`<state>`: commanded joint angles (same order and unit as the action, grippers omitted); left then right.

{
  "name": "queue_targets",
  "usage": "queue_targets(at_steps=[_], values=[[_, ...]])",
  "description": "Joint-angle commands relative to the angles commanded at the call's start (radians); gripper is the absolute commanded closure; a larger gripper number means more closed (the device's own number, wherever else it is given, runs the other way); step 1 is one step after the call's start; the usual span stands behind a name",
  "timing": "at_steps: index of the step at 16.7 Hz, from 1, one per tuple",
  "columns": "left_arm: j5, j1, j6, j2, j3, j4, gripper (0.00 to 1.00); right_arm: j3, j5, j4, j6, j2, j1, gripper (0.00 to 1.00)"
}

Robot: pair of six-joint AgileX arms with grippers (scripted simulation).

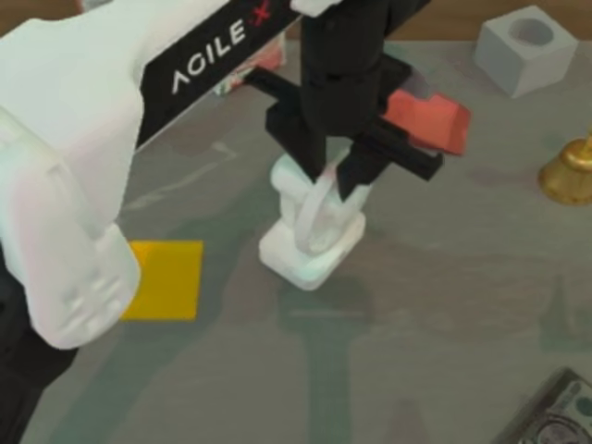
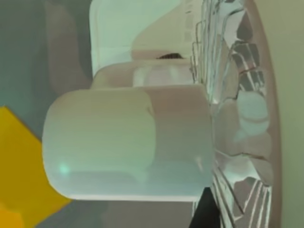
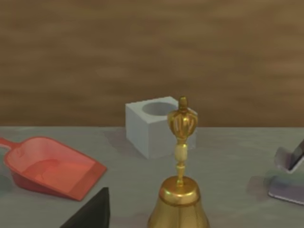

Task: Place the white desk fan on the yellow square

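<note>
The left gripper [image 1: 326,180] reaches down near the middle of the table [image 1: 444,277], its two black fingers pinching the round grille of the white desk fan [image 1: 313,242], one finger on each side of the ring; the fan stands upright with its base on or just above the table, which of the two I cannot tell; in the left wrist view its cylindrical motor housing fills most of the picture, with the grille at one edge. The yellow square [image 1: 166,279] lies flat to the left of the fan, apart from it, with nothing on it. The right arm itself does not appear in the top view.

Counted: one fan, one yellow square, one grey cube with a round hole [image 1: 527,48] at the far right, one brass bell [image 1: 569,171] at the right edge, one red scoop [image 1: 430,120] just behind the gripper.
</note>
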<state>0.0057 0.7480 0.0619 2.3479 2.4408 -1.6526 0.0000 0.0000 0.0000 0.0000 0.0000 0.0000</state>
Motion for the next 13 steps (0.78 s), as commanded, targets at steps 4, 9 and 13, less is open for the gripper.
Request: queue_targets(at_steps=[4,9,13], values=[[0.000,0.005,-0.002,-0.002,0.006,-0.006,1.00,0.000,0.000,0.000,0.000,0.000,0.000,0.00],[-0.002,-0.032,-0.110,-0.036,-0.059,0.006,1.00,0.000,0.000,0.000,0.000,0.000,0.000,0.00],[-0.004,-0.116,-0.354,-0.123,-0.198,0.043,1.00,0.000,0.000,0.000,0.000,0.000,0.000,0.00]])
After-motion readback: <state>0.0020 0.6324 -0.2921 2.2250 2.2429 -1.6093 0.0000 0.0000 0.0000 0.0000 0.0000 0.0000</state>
